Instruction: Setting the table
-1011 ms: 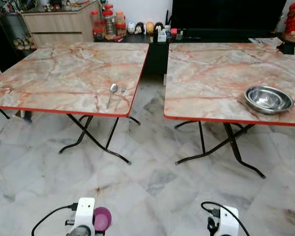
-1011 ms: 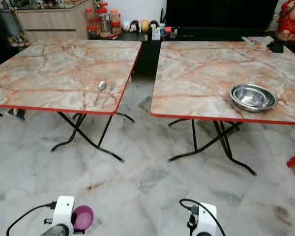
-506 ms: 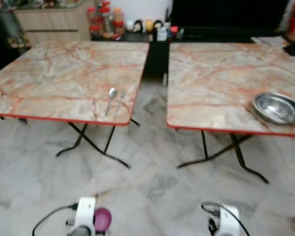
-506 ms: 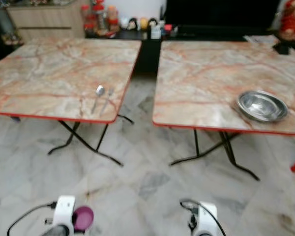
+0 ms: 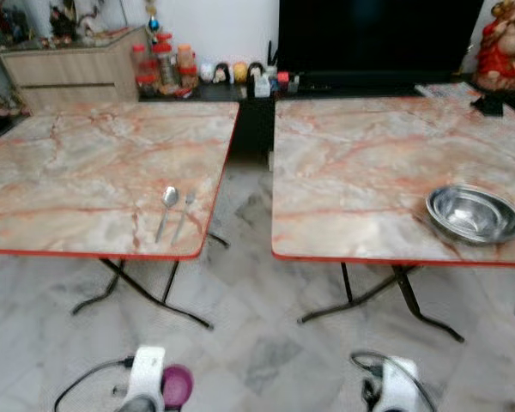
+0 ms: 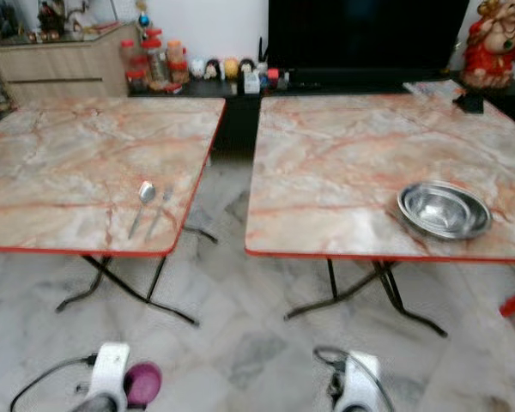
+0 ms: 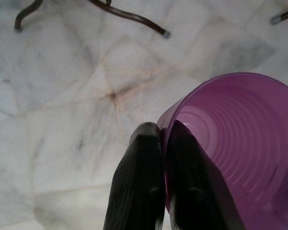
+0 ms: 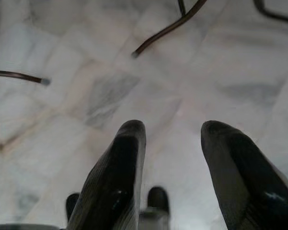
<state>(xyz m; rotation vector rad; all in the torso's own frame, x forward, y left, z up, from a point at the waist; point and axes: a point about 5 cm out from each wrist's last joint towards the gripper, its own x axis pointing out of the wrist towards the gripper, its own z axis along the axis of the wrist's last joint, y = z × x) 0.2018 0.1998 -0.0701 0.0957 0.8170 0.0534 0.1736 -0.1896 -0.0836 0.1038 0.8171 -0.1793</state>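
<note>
1. The cup (image 7: pixel 235 153) is translucent purple plastic with ringed ridges down its inside wall; it hangs low over the marble floor (image 5: pixel 257 309), well short of the tables.
2. My left gripper (image 7: pixel 164 139) is clamped on the cup's rim, one finger (image 7: pixel 139 182) outside the wall and the other inside it.
3. In the left wrist view the cup's mouth faces the camera, so its long axis runs roughly along my fingers, with its base pointing away toward the floor.
4. My right gripper (image 8: pixel 173 139) hangs over the floor with its fingers spread and nothing between them.
5. The left table (image 5: pixel 94 163) carries a spoon (image 5: pixel 167 206) and a fork (image 5: pixel 184 210) side by side near its front right corner, handles toward me, lengthwise front to back.
6. The right table (image 5: pixel 369 163) carries two shiny steel bowls, the smaller nested in the larger, upright near its front right edge.
7. Compared with a second ago, both tables sit lower and larger in my eye views, and more of the cabinet (image 5: pixel 77 64) and the jars (image 5: pixel 159 64) behind the left table shows: my camera has shifted, while the cutlery and bowls keep their spots on the tables.
8. My left grip on the cup is unchanged over that second.
</note>
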